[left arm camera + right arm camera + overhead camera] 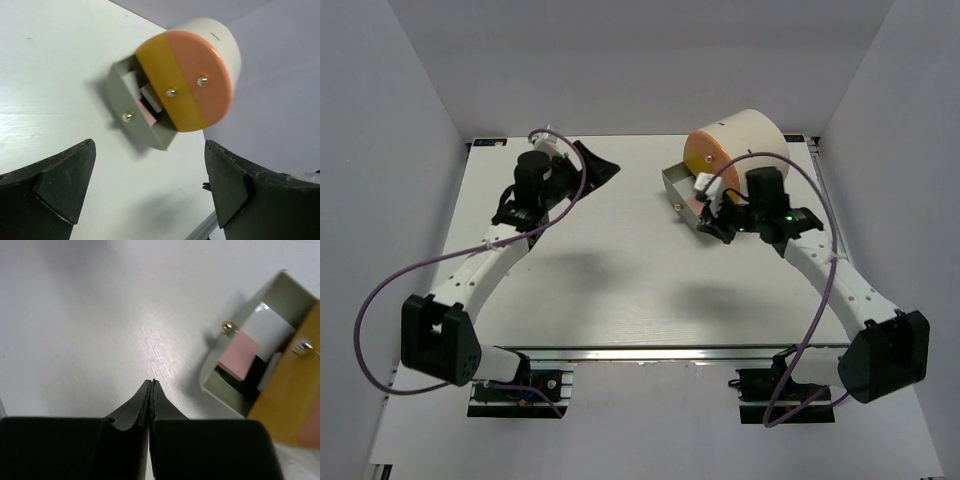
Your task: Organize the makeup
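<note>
A large cream cylinder (752, 135) lies on its side at the back right, with orange (205, 60) and yellow (160, 65) drawer fronts. Its grey drawer (675, 186) is pulled out. Inside the drawer (227, 392) lies a flat pink square (239, 356) on top of something black, beside a pale flat piece (270, 326). My right gripper (151, 383) is shut with nothing in it, just in front of the drawer and well above the table (713, 222). My left gripper (150, 180) is open and holds nothing, at the back left (592, 168), facing the cylinder from a distance.
White walls enclose the white table (620, 260) on the left, back and right. The cylinder stands close to the back right corner. Purple cables loop off both arms.
</note>
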Action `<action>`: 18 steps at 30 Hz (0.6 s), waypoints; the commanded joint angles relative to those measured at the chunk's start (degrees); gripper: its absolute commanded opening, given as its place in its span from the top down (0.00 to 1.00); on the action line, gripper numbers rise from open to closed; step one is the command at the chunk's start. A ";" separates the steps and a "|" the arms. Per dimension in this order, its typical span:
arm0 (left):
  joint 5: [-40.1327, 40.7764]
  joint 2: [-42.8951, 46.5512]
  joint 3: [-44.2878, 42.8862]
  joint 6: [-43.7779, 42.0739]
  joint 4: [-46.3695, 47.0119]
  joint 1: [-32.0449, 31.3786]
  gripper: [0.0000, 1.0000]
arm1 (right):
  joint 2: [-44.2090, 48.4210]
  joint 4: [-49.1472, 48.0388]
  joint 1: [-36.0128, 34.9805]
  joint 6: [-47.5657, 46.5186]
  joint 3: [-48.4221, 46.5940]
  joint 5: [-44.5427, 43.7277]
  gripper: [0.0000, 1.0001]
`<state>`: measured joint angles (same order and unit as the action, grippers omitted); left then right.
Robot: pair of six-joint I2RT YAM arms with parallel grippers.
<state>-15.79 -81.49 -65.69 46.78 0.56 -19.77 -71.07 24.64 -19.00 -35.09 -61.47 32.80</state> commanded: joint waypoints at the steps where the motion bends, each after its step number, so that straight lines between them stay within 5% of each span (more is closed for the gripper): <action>1: 1.82 5.99 5.83 -2.14 -1.70 1.13 0.02 | -3.36 2.69 -6.65 -4.55 -4.26 -7.12 1.00; 7: -1.88 7.84 10.75 -1.52 -3.98 1.49 0.02 | -14.43 3.12 -13.33 -3.76 -10.94 -19.16 0.90; 18: 7.00 19.35 18.75 -3.10 -8.11 2.10 0.02 | -32.63 -0.29 -22.39 0.72 -18.76 -50.00 0.86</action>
<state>-11.46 -65.41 -48.07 44.99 -6.26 -18.06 -101.54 26.41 -41.12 -36.47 -76.20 -5.06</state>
